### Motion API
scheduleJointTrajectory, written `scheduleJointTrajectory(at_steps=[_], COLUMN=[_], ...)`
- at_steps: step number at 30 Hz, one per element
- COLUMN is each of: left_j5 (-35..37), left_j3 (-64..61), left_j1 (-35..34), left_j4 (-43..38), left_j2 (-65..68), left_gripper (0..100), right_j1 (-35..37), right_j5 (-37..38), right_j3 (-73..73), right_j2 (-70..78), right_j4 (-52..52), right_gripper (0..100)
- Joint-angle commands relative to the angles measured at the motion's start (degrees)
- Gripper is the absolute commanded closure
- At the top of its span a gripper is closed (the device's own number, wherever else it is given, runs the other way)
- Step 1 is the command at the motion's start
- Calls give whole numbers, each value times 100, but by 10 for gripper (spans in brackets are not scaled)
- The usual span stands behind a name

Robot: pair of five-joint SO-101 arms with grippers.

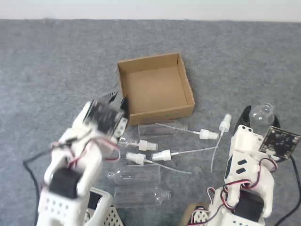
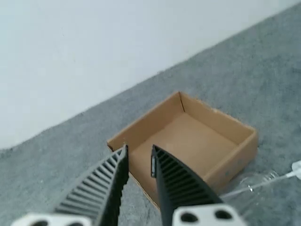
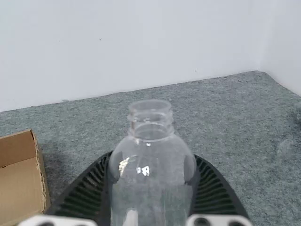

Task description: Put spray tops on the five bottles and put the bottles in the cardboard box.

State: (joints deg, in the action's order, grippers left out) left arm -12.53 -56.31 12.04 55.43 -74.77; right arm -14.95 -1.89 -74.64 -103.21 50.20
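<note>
Right wrist view: right gripper (image 1: 261,117) is clamped on an uncapped clear bottle (image 3: 150,155), its neck clear of the fingertips. The left gripper (image 2: 139,150) hangs by the near corner of the cardboard box (image 1: 162,114), jaws narrow, nothing held. Spray tops (image 1: 161,155) lie loose between the arms among more bottles on their sides. My plan: widen the left, pinch a top by its head (never its tube), line the tube up with the neck, then seat it slowly while the right stays still.

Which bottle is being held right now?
The clear bottle in the right gripper, its neck open and uncapped. The other bottles lie on their sides on the carpet.
</note>
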Motion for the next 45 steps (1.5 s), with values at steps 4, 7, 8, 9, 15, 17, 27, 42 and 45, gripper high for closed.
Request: scheduleJointTrajectory(at_steps=[4, 7, 8, 9, 15, 17, 27, 42, 45], left_j5=[-53, -53, -53, -53, 53, 413, 1793, 2321, 2295], left_j3=[1279, 1534, 1596, 1640, 1771, 1868, 2193, 2976, 2976], left_j1=[44, 44, 44, 44, 193, 167, -211, -976, -1116], left_j4=[26, 26, 26, 26, 105, 246, 501, 519, 519], left_j2=[2075, 2611, 2778, 2954, 3833, 4079, 5152, 7042, 7156], left_gripper=[923, 923, 923, 923, 920, 897, 866, 863, 866], right_j1=[-40, -40, -40, -40, -40, -40, -40, -40, -40], right_j5=[-70, -70, -70, -70, -70, -70, -70, -70, -70], right_j3=[35, 35, 35, 35, 35, 35, 35, 26, 26], right_j2=[-92, -92, -92, -92, -92, -92, -84, -84, -84], right_j4=[-136, -136, -136, -136, -136, -136, -127, -101, -101], right_gripper=[909, 909, 909, 909, 909, 909, 909, 909, 909])
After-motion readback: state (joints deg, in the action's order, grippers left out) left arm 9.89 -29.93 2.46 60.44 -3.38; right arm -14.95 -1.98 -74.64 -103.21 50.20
